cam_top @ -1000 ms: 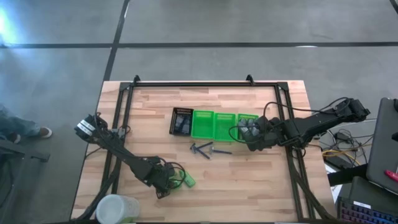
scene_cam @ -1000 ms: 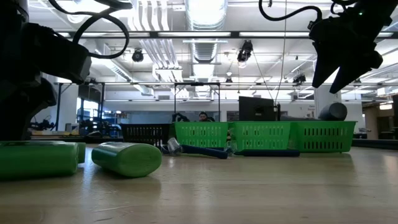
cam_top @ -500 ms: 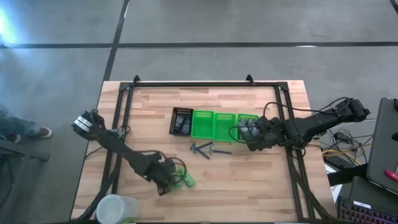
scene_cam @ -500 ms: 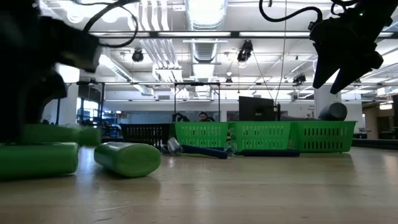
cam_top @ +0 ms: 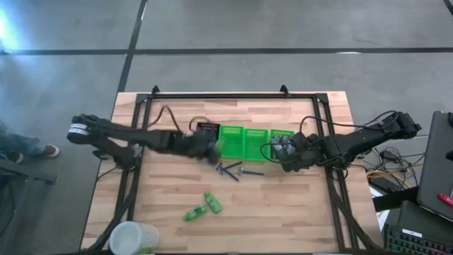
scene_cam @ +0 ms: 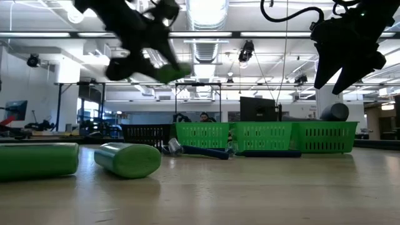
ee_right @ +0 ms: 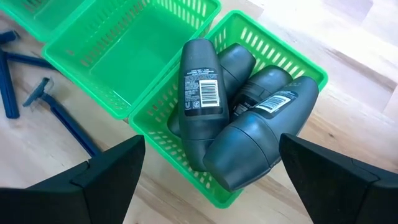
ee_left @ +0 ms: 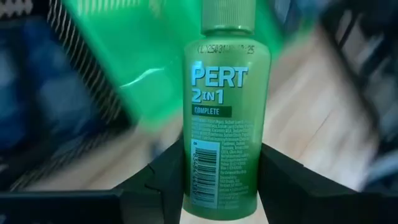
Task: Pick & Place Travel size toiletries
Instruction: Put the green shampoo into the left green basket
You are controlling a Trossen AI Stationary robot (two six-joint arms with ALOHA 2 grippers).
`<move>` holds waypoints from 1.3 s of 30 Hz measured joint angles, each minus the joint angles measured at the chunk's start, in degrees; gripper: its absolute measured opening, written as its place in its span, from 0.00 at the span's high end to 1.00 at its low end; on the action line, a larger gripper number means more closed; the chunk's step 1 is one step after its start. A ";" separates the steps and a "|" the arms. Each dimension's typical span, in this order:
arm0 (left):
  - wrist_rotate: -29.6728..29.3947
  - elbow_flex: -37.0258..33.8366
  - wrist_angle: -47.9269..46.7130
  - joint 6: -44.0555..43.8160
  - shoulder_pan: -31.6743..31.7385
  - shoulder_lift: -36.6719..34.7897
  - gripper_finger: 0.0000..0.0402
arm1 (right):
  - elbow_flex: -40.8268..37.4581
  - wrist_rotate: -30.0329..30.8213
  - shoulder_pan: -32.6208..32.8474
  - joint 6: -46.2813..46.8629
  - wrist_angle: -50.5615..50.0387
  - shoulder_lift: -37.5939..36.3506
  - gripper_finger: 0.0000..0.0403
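Since leaving tabletop pile, left gripper now pinches green Pert shampoo bottle between jaws, airborne near green baskets; drop-off next. Right gripper spread, waiting.

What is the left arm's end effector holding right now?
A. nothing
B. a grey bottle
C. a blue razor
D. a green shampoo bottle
D: the left wrist view shows the left end effector clamped on a green shampoo bottle, carried near the baskets.
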 joint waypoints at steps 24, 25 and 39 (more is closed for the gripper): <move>0.06 4.88 5.98 -8.78 7.36 13.60 0.38 | 0.15 0.61 0.02 4.10 -0.01 -1.99 0.09; 1.67 4.87 5.82 -4.84 7.32 12.60 0.38 | 0.15 0.60 0.02 4.05 -0.04 -1.99 0.09; 14.50 4.37 -21.24 24.71 -19.14 3.75 0.39 | 0.06 0.57 0.02 1.49 -0.21 -1.99 0.09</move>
